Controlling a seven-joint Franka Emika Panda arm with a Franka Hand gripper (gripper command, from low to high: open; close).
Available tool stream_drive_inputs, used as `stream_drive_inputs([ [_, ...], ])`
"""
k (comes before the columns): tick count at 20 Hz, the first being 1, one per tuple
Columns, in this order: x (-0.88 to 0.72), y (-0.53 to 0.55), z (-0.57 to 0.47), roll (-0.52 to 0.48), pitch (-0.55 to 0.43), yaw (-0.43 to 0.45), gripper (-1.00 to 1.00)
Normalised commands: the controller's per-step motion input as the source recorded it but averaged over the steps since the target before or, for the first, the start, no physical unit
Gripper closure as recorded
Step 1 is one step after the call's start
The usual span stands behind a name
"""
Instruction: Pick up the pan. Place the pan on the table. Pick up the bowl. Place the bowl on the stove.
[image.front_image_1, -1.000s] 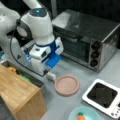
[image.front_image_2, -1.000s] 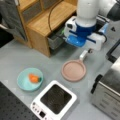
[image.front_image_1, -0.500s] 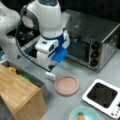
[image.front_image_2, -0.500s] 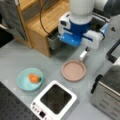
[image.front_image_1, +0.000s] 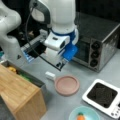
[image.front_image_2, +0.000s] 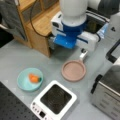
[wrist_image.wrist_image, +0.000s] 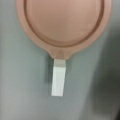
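Observation:
The pink pan (image.front_image_1: 67, 85) (image.front_image_2: 73, 70) lies flat on the grey table (image.front_image_2: 15, 57), and nothing holds it. In the wrist view the pan (wrist_image.wrist_image: 63, 22) fills the top, its white handle (wrist_image.wrist_image: 58, 80) pointing down. The gripper (image.front_image_1: 60, 65) hangs a little above the handle end, apart from it; its fingers do not show in the wrist view. The turquoise bowl (image.front_image_1: 75, 115) (image.front_image_2: 23, 82) sits on the table with an orange piece inside. The white stove (image.front_image_1: 102, 96) (image.front_image_2: 55, 100) stands beside it with nothing on its black centre.
A steel toaster oven (image.front_image_1: 97, 42) (image.front_image_2: 107, 95) stands at a front view's right. A light wooden counter (image.front_image_1: 20, 97) (image.front_image_2: 37, 27) stands close to the pan's handle side. Dark perforated board (image.front_image_2: 10, 105) borders the table.
The arm has risen and shifted sideways, rightward in one front view and leftward in the other. Pan, bowl and stove have stayed in place.

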Motion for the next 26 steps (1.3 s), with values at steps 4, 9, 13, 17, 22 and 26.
stream_drive_inputs([
  [4,0.62,-0.07,0.31,0.113,0.388,-0.003,-1.0],
  [9,0.62,-0.19,0.21,0.119,0.343,0.028,-1.0],
  [13,0.62,-0.34,0.15,0.132,0.31,0.085,-1.0],
  [17,0.58,-0.39,0.13,0.13,0.295,0.101,-1.0],
  [22,0.49,-0.28,0.13,0.122,0.284,0.133,-1.0],
  [26,0.54,-0.42,0.07,0.119,0.258,0.187,-1.0],
])
